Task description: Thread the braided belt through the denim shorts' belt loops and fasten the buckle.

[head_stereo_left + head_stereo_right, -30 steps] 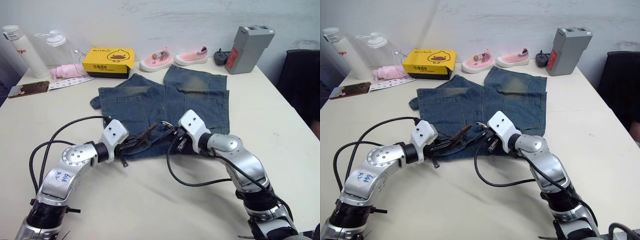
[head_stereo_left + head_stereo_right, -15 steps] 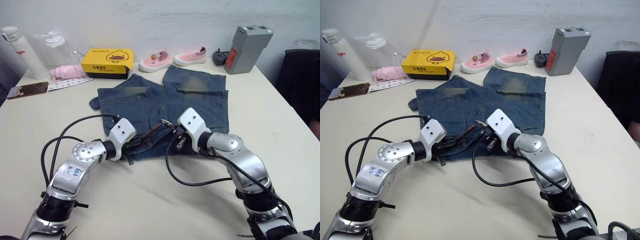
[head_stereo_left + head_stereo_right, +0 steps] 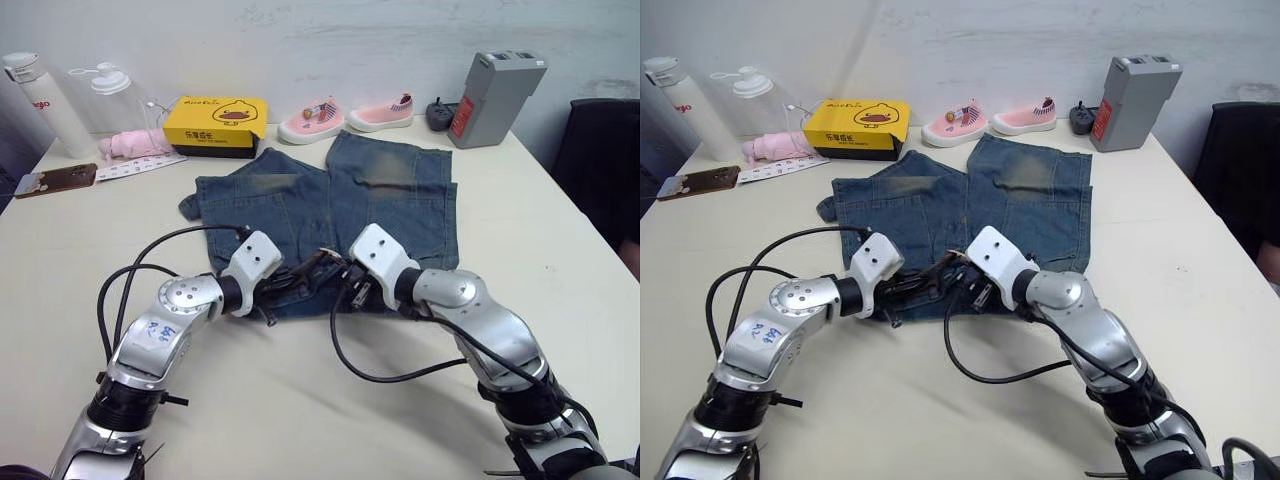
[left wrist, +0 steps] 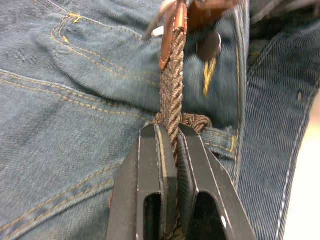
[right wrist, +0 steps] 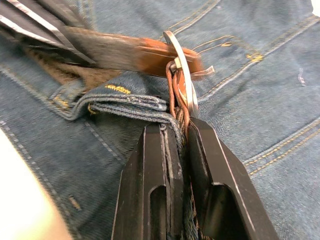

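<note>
Risk: strap tip missing the buckle frame, should either pinch slip on the woven cord.

Left eye view, centre: denim shorts (image 3: 330, 205) flat on the table (image 3: 300, 420); left gripper (image 3: 283, 288) and right gripper (image 3: 338, 280) meet at the waistband.

Left wrist view, lower centre: fingers (image 4: 160, 170) clamped on the braided belt (image 4: 171, 85).

Right wrist view, centre: fingers (image 5: 157, 175) pressed together on the strap just below the buckle (image 5: 181, 70).

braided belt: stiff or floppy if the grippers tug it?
Probably floppy: the braided belt is woven cord that kinks and bunches just above the left gripper. Its buckle end likely acts rigid. The denim shorts may drag along.
</note>
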